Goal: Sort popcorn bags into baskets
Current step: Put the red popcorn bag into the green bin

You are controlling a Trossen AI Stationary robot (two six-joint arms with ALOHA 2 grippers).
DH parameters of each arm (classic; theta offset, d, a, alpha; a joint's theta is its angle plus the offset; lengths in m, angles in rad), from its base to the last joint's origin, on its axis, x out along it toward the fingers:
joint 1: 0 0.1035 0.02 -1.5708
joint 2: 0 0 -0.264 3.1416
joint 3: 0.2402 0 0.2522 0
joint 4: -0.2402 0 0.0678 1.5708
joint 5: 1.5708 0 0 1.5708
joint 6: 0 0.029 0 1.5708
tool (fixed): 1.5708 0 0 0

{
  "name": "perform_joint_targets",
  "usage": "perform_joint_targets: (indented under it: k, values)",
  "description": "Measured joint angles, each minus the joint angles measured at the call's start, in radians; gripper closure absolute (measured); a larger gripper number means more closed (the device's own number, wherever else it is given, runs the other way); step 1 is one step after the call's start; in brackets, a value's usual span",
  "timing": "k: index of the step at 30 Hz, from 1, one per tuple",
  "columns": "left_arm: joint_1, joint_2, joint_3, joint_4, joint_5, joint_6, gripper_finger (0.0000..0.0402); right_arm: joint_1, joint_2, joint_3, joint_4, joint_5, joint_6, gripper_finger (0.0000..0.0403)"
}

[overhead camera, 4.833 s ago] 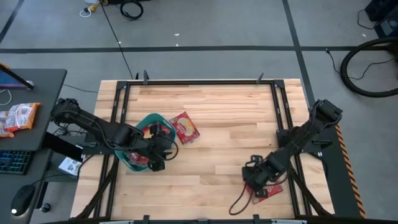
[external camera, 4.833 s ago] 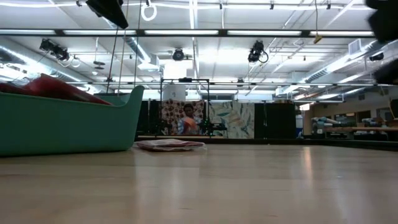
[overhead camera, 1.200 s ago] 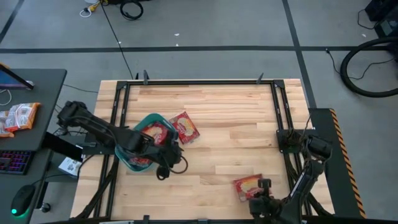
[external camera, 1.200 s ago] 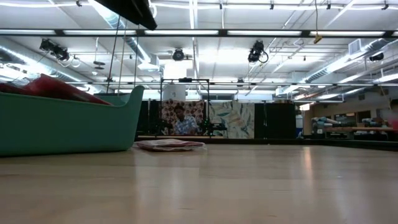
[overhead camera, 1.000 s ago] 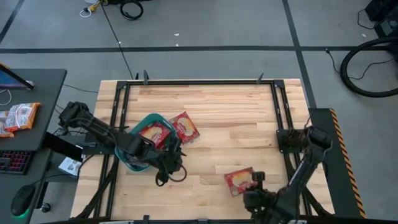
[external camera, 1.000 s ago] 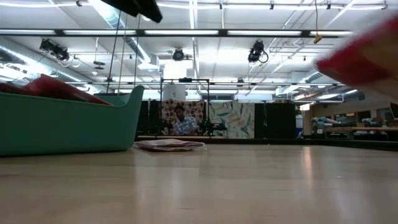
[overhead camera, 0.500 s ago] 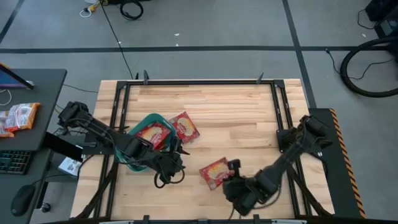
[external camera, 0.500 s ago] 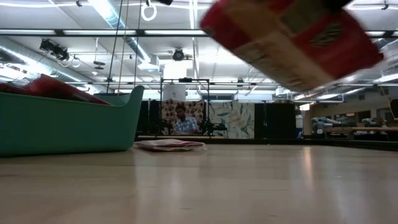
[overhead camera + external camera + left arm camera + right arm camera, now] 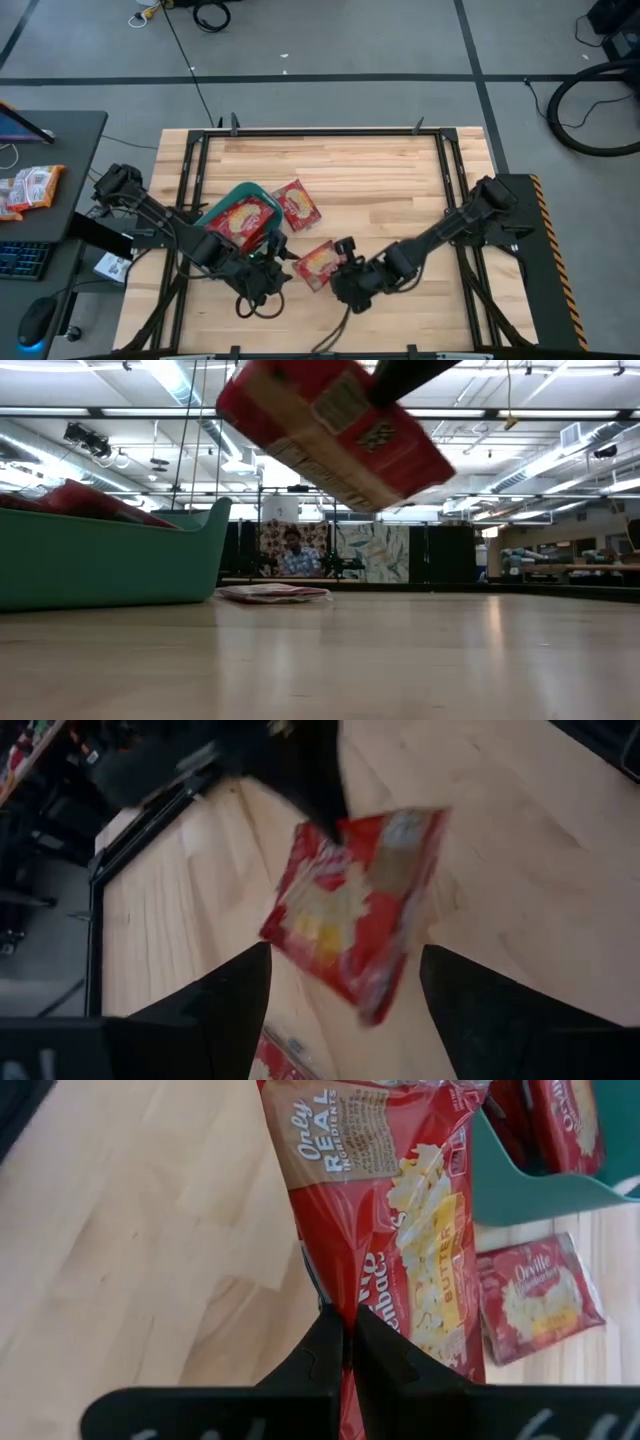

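Overhead, the right gripper (image 9: 340,268) pinched one popcorn bag (image 9: 316,265) above the wooden table (image 9: 390,180); the teal basket (image 9: 222,203) sat at nine o'clock, the left gripper (image 9: 272,266) spread open beside it.

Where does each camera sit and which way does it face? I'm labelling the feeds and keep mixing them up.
High view: above the table, looking straight down; both arms show, the right end effector carrying a popcorn bag.
Low view: at tabletop height, looking level across into the room; the carried bag hangs overhead beside the basket.
Left wrist view: on the left arm, looking past its open fingers at the bag.
Right wrist view: on the right arm, fingers shut on the bag.
All four views share that bag.
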Motion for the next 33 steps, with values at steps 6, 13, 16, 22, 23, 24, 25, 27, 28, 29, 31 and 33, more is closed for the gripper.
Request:
perform_joint_targets:
  k: [6, 13, 16, 22, 23, 24, 25, 27, 28, 29, 31, 33]
  values:
    - [-0.017, 0.0, 0.0, -0.039, -0.022, 0.02, 0.0143, -0.066, -0.005, 0.0, 0.016, -0.06, -0.035, 0.0388]
    - [-0.02, 0.0, 0.0, -0.069, -0.072, 0.058, 0.0143, -0.117, -0.066, 0.0, 0.084, -0.089, -0.053, 0.0388]
    - [-0.026, 0.0, 0.0, -0.064, -0.146, 0.115, 0.0143, -0.125, -0.1, 0.0, 0.119, -0.109, -0.053, 0.0388]
    - [-0.018, 0.0, 0.0, -0.043, -0.204, 0.131, 0.0145, -0.132, -0.133, 0.0, 0.184, -0.195, -0.048, 0.0388]
    - [-0.018, 0.0, 0.0, -0.035, -0.204, 0.127, 0.0148, -0.133, -0.135, 0.0, 0.187, -0.201, -0.044, 0.0388]
    - [-0.018, 0.0, 0.0, -0.025, -0.205, 0.123, 0.0153, -0.134, -0.135, 0.0, 0.192, -0.207, -0.042, 0.0388]
    - [-0.018, 0.0, 0.0, -0.016, -0.205, 0.119, 0.0159, -0.135, -0.135, 0.0, 0.198, -0.215, -0.04, 0.0387]
    - [-0.018, 0.0, 0.0, 0.007, -0.204, 0.102, 0.0176, -0.136, -0.135, 0.0, 0.207, -0.225, -0.034, 0.0387]
    - [-0.02, 0.0, 0.0, 0.018, -0.204, 0.096, 0.0185, -0.137, -0.135, 0.0, 0.213, -0.233, -0.034, 0.0387]
    - [-0.02, 0.0, 0.0, 0.023, -0.204, 0.09, 0.0197, -0.138, -0.135, 0.0, 0.216, -0.241, -0.031, 0.0387]
    - [-0.019, 0.0, 0.0, 0.027, -0.197, 0.071, 0.022, -0.14, -0.135, 0.0, 0.215, -0.244, -0.024, 0.0387]
    - [-0.018, 0.0, 0.0, 0.027, -0.19, 0.053, 0.0246, -0.14, -0.135, 0.0, 0.223, -0.244, -0.026, 0.0384]
